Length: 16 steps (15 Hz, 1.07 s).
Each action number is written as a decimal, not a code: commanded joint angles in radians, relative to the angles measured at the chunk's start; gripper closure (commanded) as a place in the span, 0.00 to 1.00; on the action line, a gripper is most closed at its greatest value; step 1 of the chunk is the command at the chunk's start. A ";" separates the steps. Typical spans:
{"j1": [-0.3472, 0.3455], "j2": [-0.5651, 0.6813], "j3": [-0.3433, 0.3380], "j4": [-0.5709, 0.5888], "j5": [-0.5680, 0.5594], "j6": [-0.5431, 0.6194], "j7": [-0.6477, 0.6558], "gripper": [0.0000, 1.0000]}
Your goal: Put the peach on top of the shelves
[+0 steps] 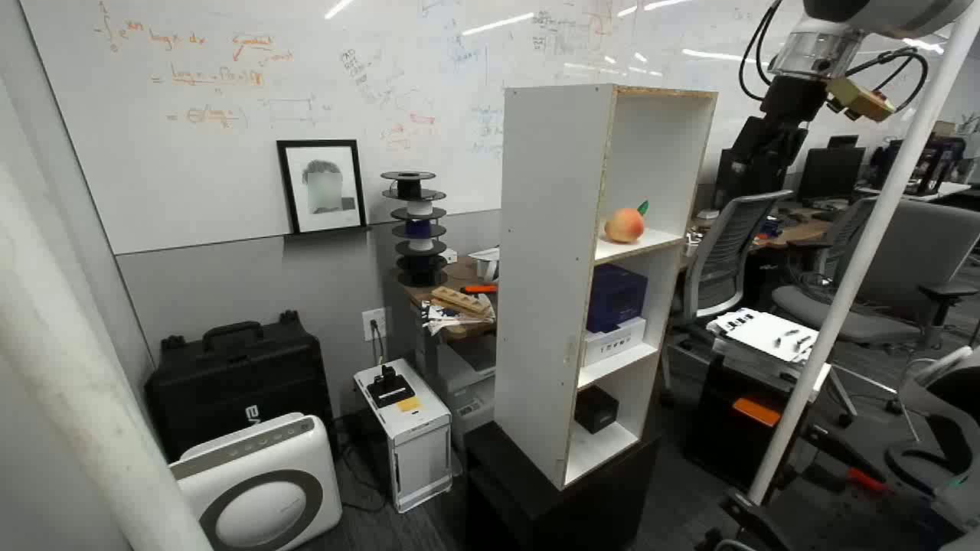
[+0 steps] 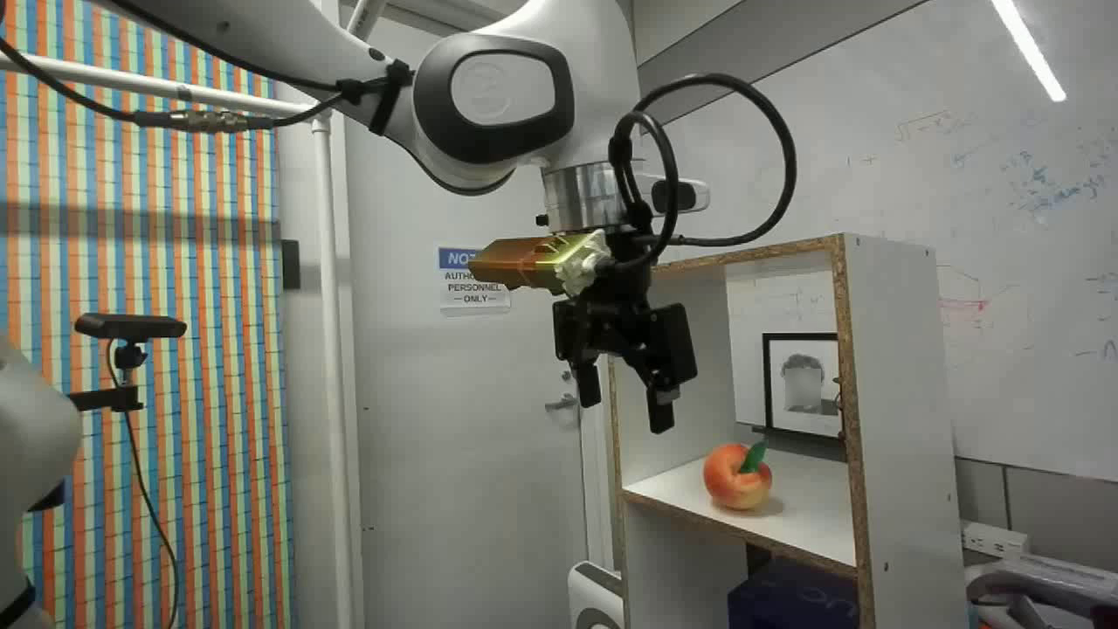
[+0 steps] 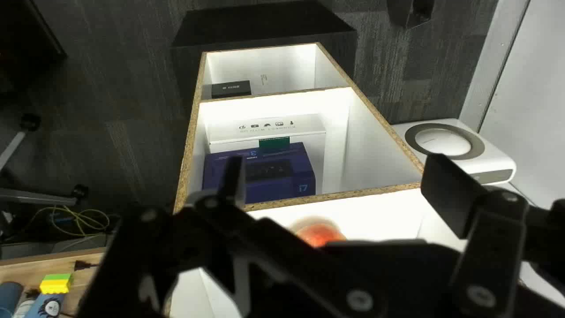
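A: Where's the peach (image 2: 730, 482)?
B: In the top compartment of the shelves (image 1: 547, 268), on its floor, leaf (image 2: 754, 457) at 1 o'clock.
A: In an exterior view, where does the gripper (image 2: 625, 407) hang?
B: At 10 o'clock from the peach, clear of it and pointing down.
A: Does it have hold of anything?
B: Nothing. Its 2 fingers (image 3: 448, 194) are spread wide apart.
A: And in the wrist view?
B: The peach is a blurred reddish patch, partly hidden behind the gripper.
A: What's lower in the shelves?
B: At 6 o'clock from the peach in an exterior view, a blue box (image 1: 619, 297) lies on a white box (image 1: 616, 342) in the middle compartment. The bottom compartment has a black box (image 1: 596, 409).
A: And around them?
B: In an exterior view, a portrait (image 1: 322, 186) shows at 10 o'clock from the shelves and a white appliance (image 1: 268, 505) at 8.
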 commanded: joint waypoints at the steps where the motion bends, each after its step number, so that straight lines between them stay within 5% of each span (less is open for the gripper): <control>1: -0.021 0.003 0.020 0.007 0.010 -0.003 -0.007 0.00; 4: -0.022 -0.010 0.026 -0.013 -0.026 0.037 -0.040 0.00; 9: 0.028 0.103 -0.017 -0.131 0.058 0.381 -0.203 0.00; 12: 0.098 0.196 -0.054 -0.164 0.247 0.580 -0.346 0.00; 16: 0.199 0.288 -0.101 -0.099 0.575 0.595 -0.591 0.00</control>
